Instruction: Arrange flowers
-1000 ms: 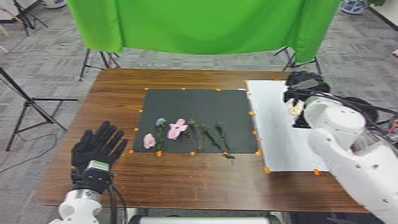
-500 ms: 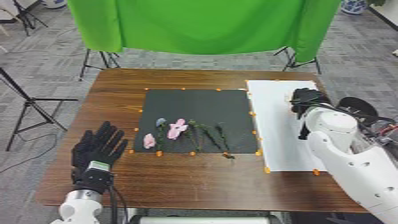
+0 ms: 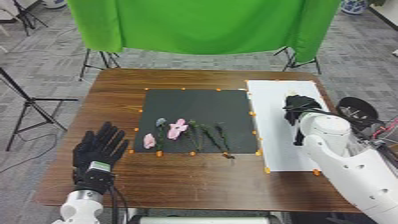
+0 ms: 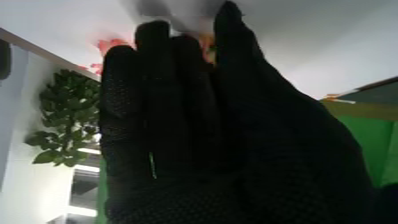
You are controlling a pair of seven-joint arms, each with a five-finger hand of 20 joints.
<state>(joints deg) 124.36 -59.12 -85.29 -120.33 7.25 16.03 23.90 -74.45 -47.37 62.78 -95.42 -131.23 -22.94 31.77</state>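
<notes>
My right hand (image 3: 303, 103) is over the white board (image 3: 277, 130). In the right wrist view, straight fingers mark this hand (image 4: 178, 115) as open. Red-pink petals (image 4: 111, 45) show behind its fingertips against the white surface; the rest of that flower is hidden. A faint pale flower (image 3: 291, 93) lies just beyond the hand in the head view. On the dark mat (image 3: 200, 102) are a large pink flower (image 3: 177, 129), a smaller pink one (image 3: 149, 141), a bluish one (image 3: 161, 121) and green stems (image 3: 220, 136). My left hand (image 3: 98, 150) is held open above the table's left side.
Orange markers (image 3: 267, 170) edge the mat and board on the brown table (image 3: 195, 185). A round black object (image 3: 357, 108) stands beside the right forearm. Beyond the table hangs a green cloth (image 3: 200, 27). A leafy plant (image 4: 67, 117) stands in the background of the right wrist view.
My right hand has come down low over the white board. The pale flower near its fingers earlier is now beyond it. My left hand has kept still.
</notes>
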